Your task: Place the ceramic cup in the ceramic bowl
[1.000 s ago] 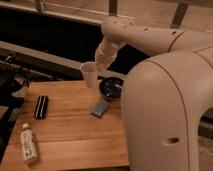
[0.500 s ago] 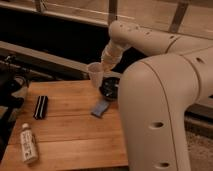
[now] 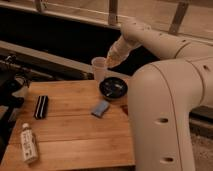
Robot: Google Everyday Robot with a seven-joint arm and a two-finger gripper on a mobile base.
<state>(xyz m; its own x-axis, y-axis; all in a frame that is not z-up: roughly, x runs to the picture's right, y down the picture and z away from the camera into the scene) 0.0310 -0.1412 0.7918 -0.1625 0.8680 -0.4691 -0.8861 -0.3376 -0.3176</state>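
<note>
The white ceramic cup hangs in the air at the far edge of the wooden table, just left of and above the black ceramic bowl. My gripper is shut on the cup's right rim, coming down from the white arm at the upper right. The bowl sits at the table's far right, its right rim next to the robot's white body.
A small blue rectangular object lies in front of the bowl. A black bar-shaped object lies at the left. A white labelled bottle lies at the front left. The wooden table ends close behind the bowl.
The arm has carried the cup a little to the right, closer to the bowl. The other objects have not moved.
</note>
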